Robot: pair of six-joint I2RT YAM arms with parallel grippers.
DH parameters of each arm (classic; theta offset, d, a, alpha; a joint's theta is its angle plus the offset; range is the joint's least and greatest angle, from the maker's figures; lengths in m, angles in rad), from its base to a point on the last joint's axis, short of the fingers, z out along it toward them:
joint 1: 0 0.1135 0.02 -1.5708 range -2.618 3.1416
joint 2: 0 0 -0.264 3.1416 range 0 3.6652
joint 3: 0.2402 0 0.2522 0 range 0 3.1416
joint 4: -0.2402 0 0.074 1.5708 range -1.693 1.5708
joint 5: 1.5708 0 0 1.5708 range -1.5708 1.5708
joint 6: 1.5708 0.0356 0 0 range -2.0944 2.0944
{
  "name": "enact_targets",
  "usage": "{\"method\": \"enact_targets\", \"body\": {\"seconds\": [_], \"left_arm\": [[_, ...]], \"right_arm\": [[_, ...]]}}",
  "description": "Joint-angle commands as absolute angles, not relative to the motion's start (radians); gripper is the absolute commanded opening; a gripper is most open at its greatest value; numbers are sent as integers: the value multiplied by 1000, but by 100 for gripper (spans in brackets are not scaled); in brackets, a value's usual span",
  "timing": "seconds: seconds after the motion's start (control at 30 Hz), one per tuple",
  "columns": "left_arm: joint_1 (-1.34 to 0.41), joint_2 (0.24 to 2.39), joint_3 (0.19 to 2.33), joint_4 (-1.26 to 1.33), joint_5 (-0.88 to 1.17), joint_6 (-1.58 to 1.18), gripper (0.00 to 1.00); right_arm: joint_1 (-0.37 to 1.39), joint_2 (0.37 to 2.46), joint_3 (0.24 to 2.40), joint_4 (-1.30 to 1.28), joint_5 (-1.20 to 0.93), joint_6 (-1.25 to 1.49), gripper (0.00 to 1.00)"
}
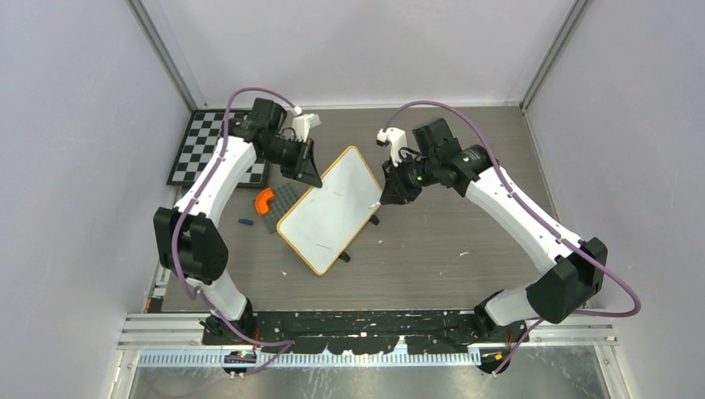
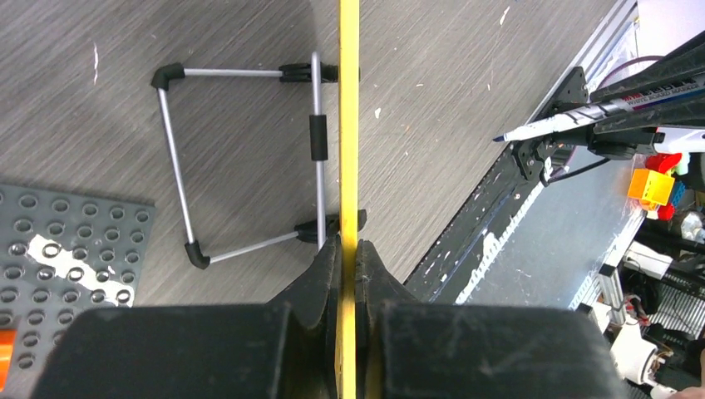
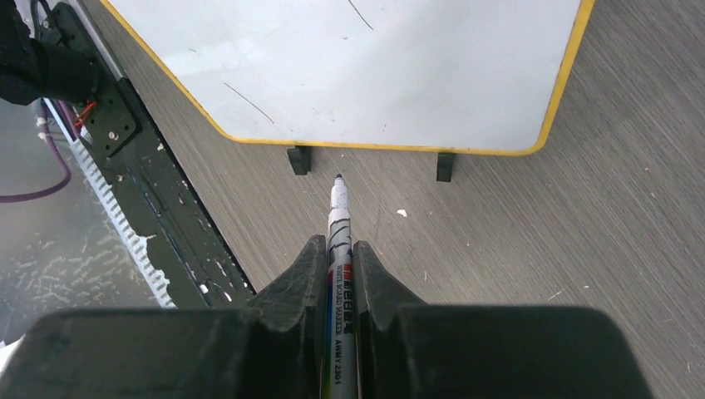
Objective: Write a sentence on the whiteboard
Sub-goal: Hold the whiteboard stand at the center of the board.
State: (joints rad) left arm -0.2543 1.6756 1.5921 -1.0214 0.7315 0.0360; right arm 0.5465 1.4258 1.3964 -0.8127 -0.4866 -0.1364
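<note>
The whiteboard (image 1: 328, 209), white with a thin orange-yellow frame and two black feet, stands tilted in the middle of the table. It carries only faint stray marks; no blue sentence shows. My left gripper (image 1: 306, 172) is shut on its far top edge; in the left wrist view the frame (image 2: 348, 125) runs edge-on between the jaws, with the wire stand (image 2: 249, 158) behind. My right gripper (image 1: 388, 193) is shut on a whiteboard marker (image 3: 339, 241), uncapped, tip just short of the board's lower edge (image 3: 366, 79). The marker also shows in the left wrist view (image 2: 574, 119).
A black-and-white checkerboard (image 1: 199, 150) lies at the back left. A grey studded plate (image 1: 281, 204) with an orange piece (image 1: 263, 200) lies left of the board, and a small blue piece (image 1: 246, 223) near it. The black base rail (image 1: 366, 324) runs along the near edge.
</note>
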Motion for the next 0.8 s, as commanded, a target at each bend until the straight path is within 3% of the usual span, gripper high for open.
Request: {"method": "enact_targets", "body": {"seconds": [0.0,0.27,0.57,0.77], "left_arm": [[-285,1712,1643,-1019,795,80,0],[-315,1793,1671,-1121,870,203,0],[-341,1834,1717,-1145,850,221,4],[-303,1767,1751,-1199,821,221,43]], "right_arm": [[552,1382,1391,-761,-510,-128,0],[628,1396,1357,-760,-576,-187,0],[684,1407,1336,-651,-469,-111,0],[722,1418,1370,-597,-409,-83,0]]}}
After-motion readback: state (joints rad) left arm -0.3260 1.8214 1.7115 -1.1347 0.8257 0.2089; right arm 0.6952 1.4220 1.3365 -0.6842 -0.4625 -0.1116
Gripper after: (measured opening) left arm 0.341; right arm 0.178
